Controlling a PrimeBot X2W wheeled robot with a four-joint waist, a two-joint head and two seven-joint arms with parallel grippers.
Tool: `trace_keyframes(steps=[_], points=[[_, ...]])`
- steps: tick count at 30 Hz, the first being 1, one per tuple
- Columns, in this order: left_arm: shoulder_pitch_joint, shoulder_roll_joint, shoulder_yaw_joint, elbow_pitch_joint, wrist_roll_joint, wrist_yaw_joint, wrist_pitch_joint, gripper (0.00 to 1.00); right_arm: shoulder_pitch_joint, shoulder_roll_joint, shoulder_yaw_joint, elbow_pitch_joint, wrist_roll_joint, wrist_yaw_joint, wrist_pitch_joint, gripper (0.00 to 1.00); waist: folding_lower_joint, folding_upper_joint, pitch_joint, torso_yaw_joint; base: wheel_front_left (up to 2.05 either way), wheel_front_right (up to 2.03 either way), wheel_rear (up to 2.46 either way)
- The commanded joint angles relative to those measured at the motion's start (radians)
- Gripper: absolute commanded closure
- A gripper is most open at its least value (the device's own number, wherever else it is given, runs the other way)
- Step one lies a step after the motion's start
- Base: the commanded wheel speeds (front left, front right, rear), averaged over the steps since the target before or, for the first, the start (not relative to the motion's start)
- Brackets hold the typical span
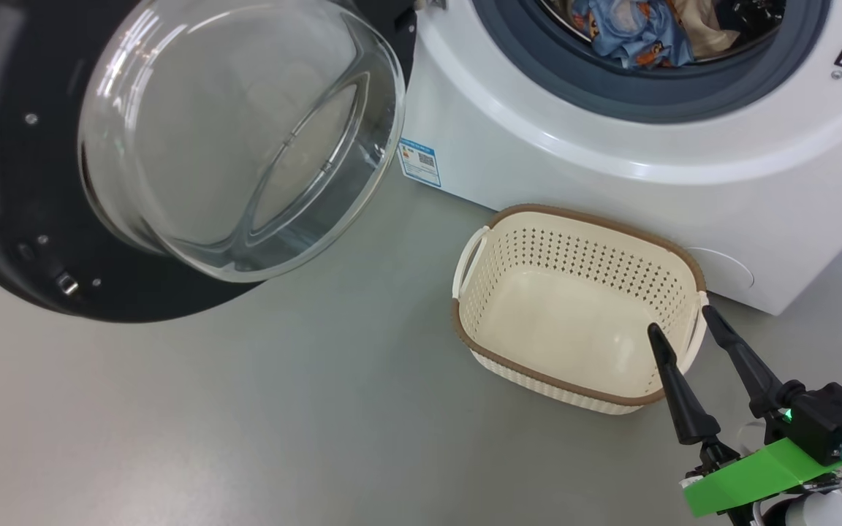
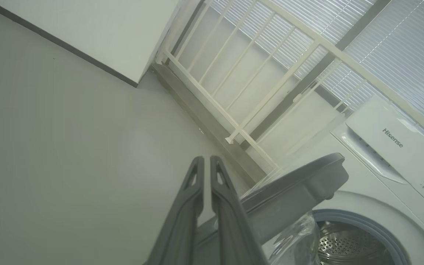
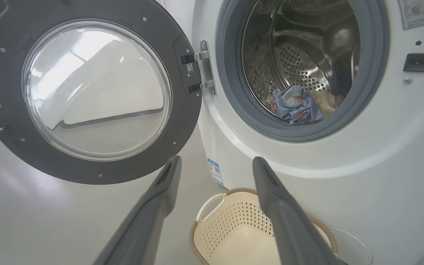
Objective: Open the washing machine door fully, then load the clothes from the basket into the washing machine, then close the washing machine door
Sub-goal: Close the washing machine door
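Beside the wide-open door (image 1: 26, 219), clothes (image 1: 633, 33) lie inside the washing machine (image 1: 611, 168), basket (image 1: 574, 219) below. Right gripper (image 1: 680, 320) jaws gape empty; left gripper (image 2: 206, 159) jaws closed, empty.

Floor (image 1: 245, 409): plain grey, smooth, with a dull sheen. Pale patches of light lie on it in the right wrist view.

Wall (image 2: 105, 29): white, meeting the floor along a thin dark baseboard (image 2: 61, 44).

A cream railing (image 2: 234, 92) starts at the wall's corner. It has a top rail, a bottom rail and thin straight bars between them.

A grey ledge (image 2: 208, 121) runs along the foot of the railing, touching the floor.

Behind the bars are white slatted blinds (image 2: 399, 44), crossed by one dark frame bar (image 2: 309, 80).
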Motion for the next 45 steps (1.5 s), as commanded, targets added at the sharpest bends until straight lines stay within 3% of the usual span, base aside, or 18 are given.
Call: trace_keyframes(steps=[1, 5, 10, 24, 30, 36, 45], points=[[-0.046, 0.083, 0.016, -0.005, -0.017, -0.005, 0.036, 1.0, -0.011, -0.012, 0.018, -0.028, -0.014, 0.004, -0.008, 0.0, -0.0001, 0.0, 0.014, -0.011, 0.0, 0.0, 0.0], [-0.105, 0.128, -0.023, 0.07, -0.064, -0.005, 0.178, 1.0, -0.027, -0.025, 0.034, -0.024, -0.015, 0.004, -0.008, 0.0, -0.0001, 0.0, 0.036, -0.024, 0.0, 0.0, 0.0], [-0.161, 0.15, -0.058, 0.148, -0.083, -0.005, 0.257, 1.0, -0.05, -0.038, 0.047, -0.021, -0.016, 0.004, -0.008, 0.0, -0.0001, 0.0, 0.057, -0.033, 0.0, 0.0, 0.0], [-0.172, 0.169, -0.111, 0.22, -0.123, -0.005, 0.292, 1.0, -0.07, -0.06, 0.052, -0.024, -0.02, 0.004, -0.008, 0.0, -0.0001, 0.0, 0.104, -0.048, 0.0, 0.0, 0.0], [-0.136, 0.165, -0.136, 0.188, -0.173, -0.005, 0.357, 1.0, -0.073, -0.052, 0.05, -0.019, -0.019, 0.004, -0.008, 0.0, -0.0001, 0.0, 0.094, -0.053, 0.0, 0.0, 0.0], [-0.082, 0.169, -0.176, 0.103, -0.225, -0.005, 0.474, 1.0, -0.065, -0.047, 0.045, -0.017, -0.017, 0.004, -0.008, 0.0, -0.0001, 0.0, 0.073, -0.057, 0.0, 0.0, 0.0], [-0.009, 0.175, -0.195, -0.036, -0.288, -0.005, 0.56, 1.0, -0.056, -0.038, 0.036, -0.02, -0.015, 0.004, -0.008, 0.0, -0.0001, 0.0, 0.047, -0.068, 0.0, 0.0, 0.0]])
